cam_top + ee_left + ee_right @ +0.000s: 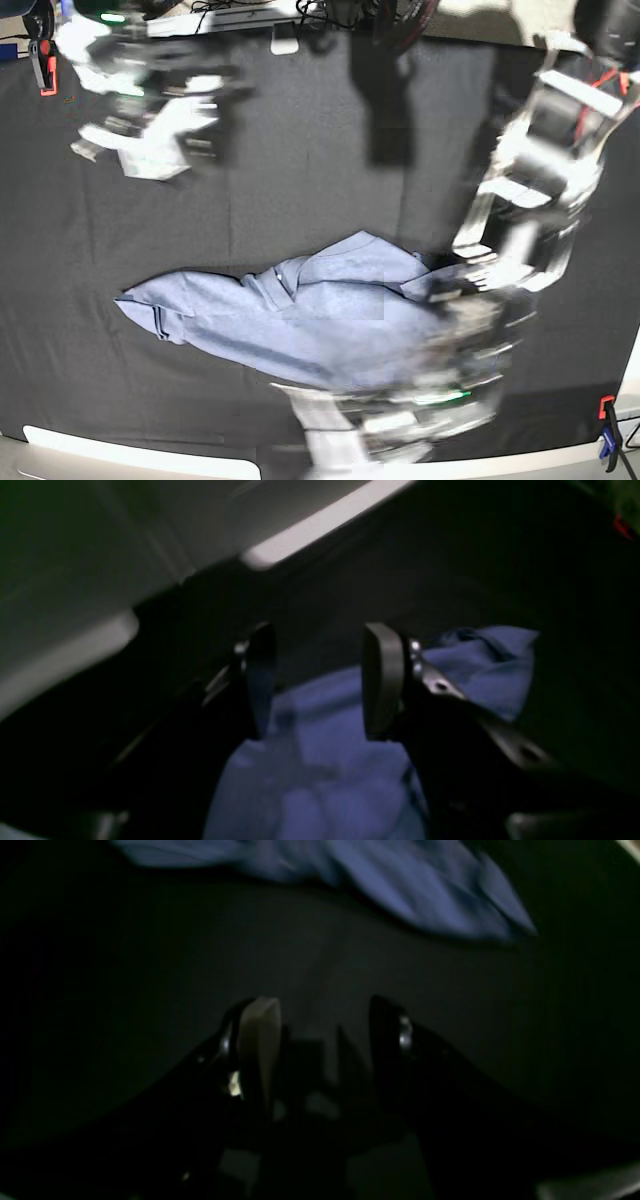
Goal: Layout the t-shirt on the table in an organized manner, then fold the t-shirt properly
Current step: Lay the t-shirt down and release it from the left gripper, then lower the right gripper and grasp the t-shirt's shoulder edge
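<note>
The t-shirt [300, 320] lies crumpled on the black table [300, 170], spread left to right in the base view, with no lettering showing. My left gripper [320, 645] is open and empty, with its fingers well above the blue fabric [320, 760] near the table's front edge. In the base view the left arm [520, 190] is blurred and reaches down over the shirt's right part. My right gripper [322, 1010] is open and empty over bare black cloth [150, 990], and the shirt [425, 890] lies well ahead of it. The right arm [150, 110] is blurred at the far left.
Orange clamps sit at the table's far left edge [42, 65] and near right corner [608, 435]. A white strip [130, 450] runs along the front edge. Cables and gear [330, 15] lie along the back edge.
</note>
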Robot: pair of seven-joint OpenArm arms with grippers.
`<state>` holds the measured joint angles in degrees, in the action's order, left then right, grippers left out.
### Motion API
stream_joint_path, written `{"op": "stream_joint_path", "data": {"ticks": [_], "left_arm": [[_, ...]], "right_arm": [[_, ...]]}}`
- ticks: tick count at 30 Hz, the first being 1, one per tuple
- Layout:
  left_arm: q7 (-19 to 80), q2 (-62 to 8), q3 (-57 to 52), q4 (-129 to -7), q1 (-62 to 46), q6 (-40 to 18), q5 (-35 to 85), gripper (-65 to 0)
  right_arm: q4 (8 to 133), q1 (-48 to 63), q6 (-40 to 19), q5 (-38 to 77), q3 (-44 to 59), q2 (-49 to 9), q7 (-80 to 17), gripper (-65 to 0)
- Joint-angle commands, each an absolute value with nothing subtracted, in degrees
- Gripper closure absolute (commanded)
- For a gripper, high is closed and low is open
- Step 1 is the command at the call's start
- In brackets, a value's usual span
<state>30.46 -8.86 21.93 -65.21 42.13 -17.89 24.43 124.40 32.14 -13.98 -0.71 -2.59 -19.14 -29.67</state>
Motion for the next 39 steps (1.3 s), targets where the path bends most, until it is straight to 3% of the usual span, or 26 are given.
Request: {"op": "stream_joint_path", "data": {"ticks": [1, 7, 17, 28, 36, 39], "left_arm": [[29.17, -10.02, 19.90, -66.81, 43.03, -19.18, 25.63, -25.1], [29.17, -19.25, 10.57, -72.05, 34.06, -20.62, 25.56, -25.1], [30.30, -30.33, -4.54, -78.91, 18.39, -20.62, 26.79, -25.1], [28.82, -32.58, -18.85, -81.45, 6.79, -20.62, 27.97, -25.1], [28.69, -32.60, -22.15, -81.45, 5.56, -20.64, 28.80, -25.1], [28.69, -32.58, -22.15, -81.45, 5.54, -20.64, 28.77, -25.1]], "right_arm": [[125.08, 31.00, -13.93, -2.24, -4.16, -19.53, -28.38, -28.6], [120.49, 23.42, -13.96, -9.93, -13.41, -19.55, -28.53, -28.6], [97.89, 2.59, -14.59, -16.60, -31.48, -17.43, -27.49, -28.6], [79.15, -13.76, -14.59, -19.38, -46.19, -7.42, -30.52, -28.6], [71.83, -19.29, -14.52, -22.26, -48.12, -3.97, -33.15, -28.5], [71.77, -20.01, -14.52, -21.93, -48.10, -3.97, -34.20, -22.9]]}}
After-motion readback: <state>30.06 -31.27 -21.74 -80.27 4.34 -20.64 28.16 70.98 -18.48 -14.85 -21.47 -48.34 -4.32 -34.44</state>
